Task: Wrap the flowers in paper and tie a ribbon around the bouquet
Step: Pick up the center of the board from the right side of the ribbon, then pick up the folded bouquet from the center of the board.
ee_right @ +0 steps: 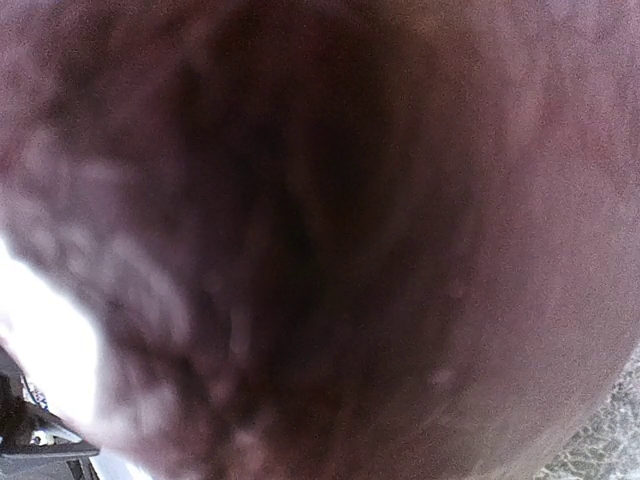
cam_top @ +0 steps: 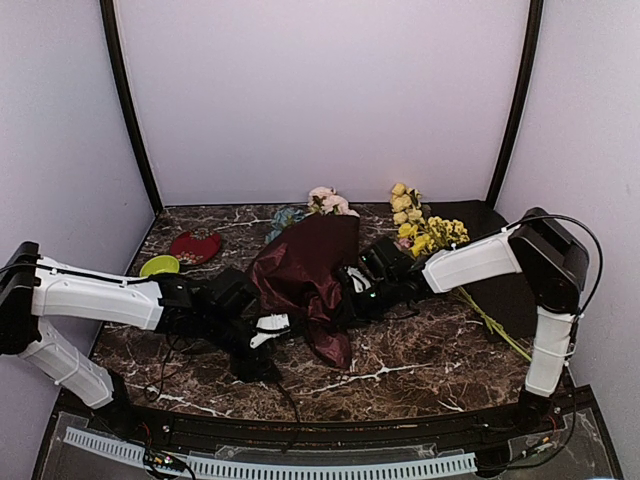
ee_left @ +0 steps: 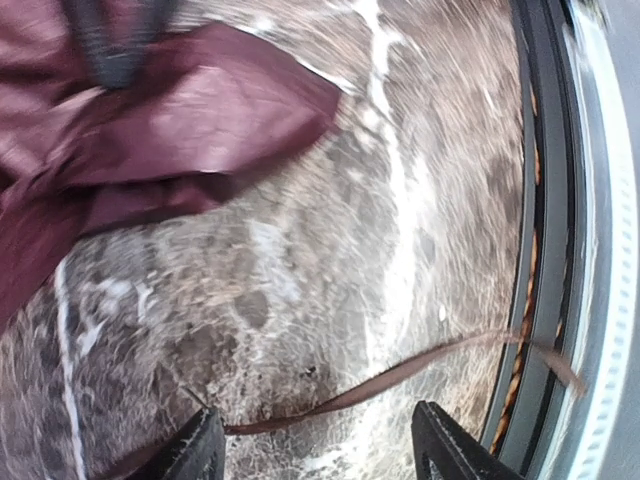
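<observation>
The bouquet [cam_top: 305,268] lies mid-table, wrapped in crinkled burgundy paper [ee_left: 180,130], with blue and pink flowers [cam_top: 325,202] poking out at its far end. My right gripper [cam_top: 352,285] is buried in the paper at the bundle's right side. Its wrist view shows mostly blurred paper [ee_right: 320,240], and its fingers are mostly hidden. My left gripper [ee_left: 315,425] hangs open just above the table near the front edge. The thin brown ribbon [ee_left: 400,372] lies across the marble between its fingers [ee_left: 200,452] and touches the left one.
Yellow-blossomed stems [cam_top: 425,232] lie at the back right, their long stalks running toward the right arm. A red heart-shaped dish [cam_top: 195,246] and a green bowl [cam_top: 160,266] sit at the back left. The table's front rail [ee_left: 560,250] is close to my left gripper.
</observation>
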